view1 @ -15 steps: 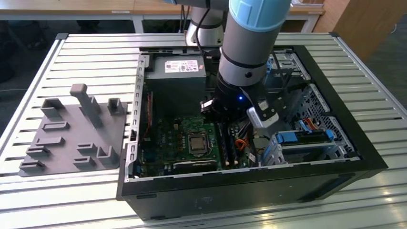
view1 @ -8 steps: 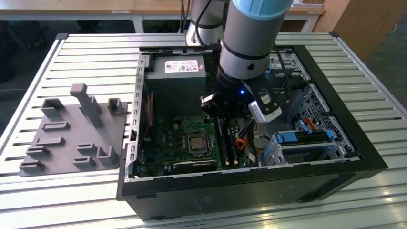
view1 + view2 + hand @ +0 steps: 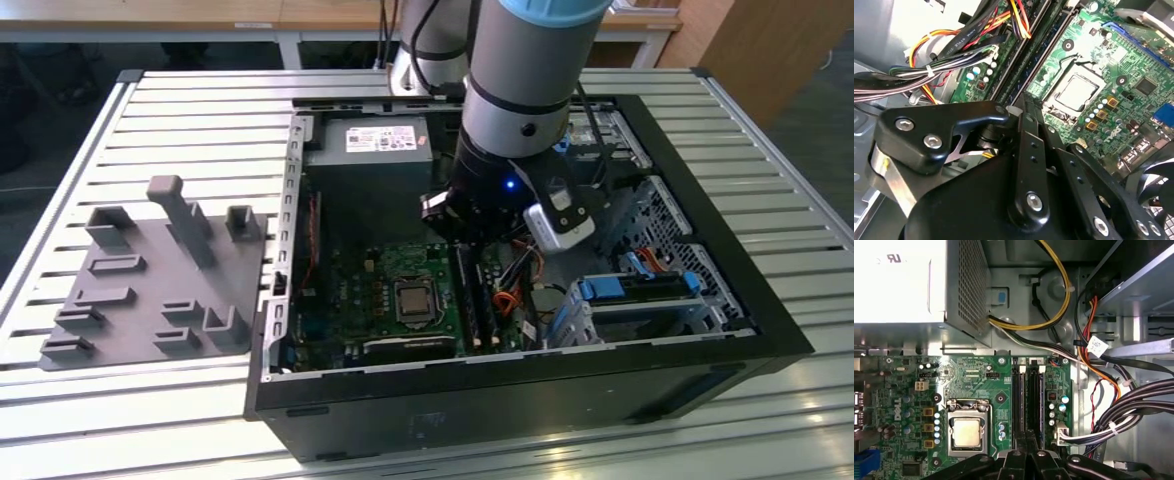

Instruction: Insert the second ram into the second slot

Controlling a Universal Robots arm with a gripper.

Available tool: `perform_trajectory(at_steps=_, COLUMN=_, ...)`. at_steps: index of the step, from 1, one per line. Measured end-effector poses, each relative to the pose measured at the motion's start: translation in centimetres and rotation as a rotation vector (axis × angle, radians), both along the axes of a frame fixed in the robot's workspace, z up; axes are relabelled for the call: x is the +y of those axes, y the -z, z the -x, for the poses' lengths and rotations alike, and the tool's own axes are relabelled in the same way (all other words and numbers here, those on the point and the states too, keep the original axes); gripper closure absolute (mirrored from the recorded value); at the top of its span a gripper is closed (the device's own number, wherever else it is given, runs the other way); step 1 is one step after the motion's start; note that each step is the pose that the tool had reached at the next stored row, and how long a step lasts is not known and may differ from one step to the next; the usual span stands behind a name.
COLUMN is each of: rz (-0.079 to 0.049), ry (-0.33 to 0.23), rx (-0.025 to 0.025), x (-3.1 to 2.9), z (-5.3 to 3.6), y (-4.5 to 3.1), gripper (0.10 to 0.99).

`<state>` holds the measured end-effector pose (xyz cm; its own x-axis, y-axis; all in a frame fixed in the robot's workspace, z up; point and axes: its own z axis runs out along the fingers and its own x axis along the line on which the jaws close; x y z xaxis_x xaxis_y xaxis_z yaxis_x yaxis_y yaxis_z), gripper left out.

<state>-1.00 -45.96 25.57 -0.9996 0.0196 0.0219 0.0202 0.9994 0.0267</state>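
Two long dark ram sticks (image 3: pixel 1036 397) stand side by side in the slots beside the CPU socket (image 3: pixel 966 432), in the open computer case (image 3: pixel 534 375). I cannot tell which of them is the second ram. In the exterior view they run lengthwise at the slots (image 3: pixel 470 295); in the second wrist view they lie diagonally (image 3: pixel 1034 62). My gripper (image 3: pixel 1026 435) hangs just above the slots' far end, its black fingers (image 3: pixel 1026 130) pressed together with nothing visible between them. Whether the tips touch a stick is hidden.
The power supply (image 3: pixel 367 140) fills the case's back. Bundled cables (image 3: pixel 1134 400) run along the side of the slots. A blue drive bracket (image 3: pixel 641 288) sits at the exterior view's right. A grey fixture block (image 3: pixel 160 280) lies on the slatted table outside the case.
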Motion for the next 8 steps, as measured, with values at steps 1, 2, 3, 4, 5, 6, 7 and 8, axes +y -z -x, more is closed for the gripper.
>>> perform_trajectory(at_steps=1, rz=0.000, ry=0.000, rx=0.0000, x=0.00, z=0.00, y=0.00, gripper=0.980)
perform_trajectory(at_steps=2, rz=-0.001, ry=0.000, rx=0.0000, x=0.00, z=0.00, y=0.00, gripper=0.980)
perform_trajectory(at_steps=3, rz=-0.001, ry=0.000, rx=0.0000, x=0.00, z=-0.01, y=0.00, gripper=0.980)
perform_trajectory(at_steps=4, rz=-0.002, ry=0.000, rx=0.0000, x=0.00, z=0.00, y=0.00, gripper=0.980)
perform_trajectory(at_steps=5, rz=-0.002, ry=0.000, rx=0.0000, x=0.00, z=0.00, y=0.00, gripper=0.980)
perform_trajectory(at_steps=6, rz=-0.003, ry=0.000, rx=0.0000, x=0.00, z=0.00, y=0.00, gripper=0.980)
perform_trajectory(at_steps=7, rz=-0.003, ry=0.000, rx=0.0000, x=0.00, z=0.00, y=0.00, gripper=0.980)
perform_trajectory(at_steps=8, rz=-0.004, ry=0.000, rx=0.0000, x=0.00, z=0.00, y=0.00, gripper=0.980)
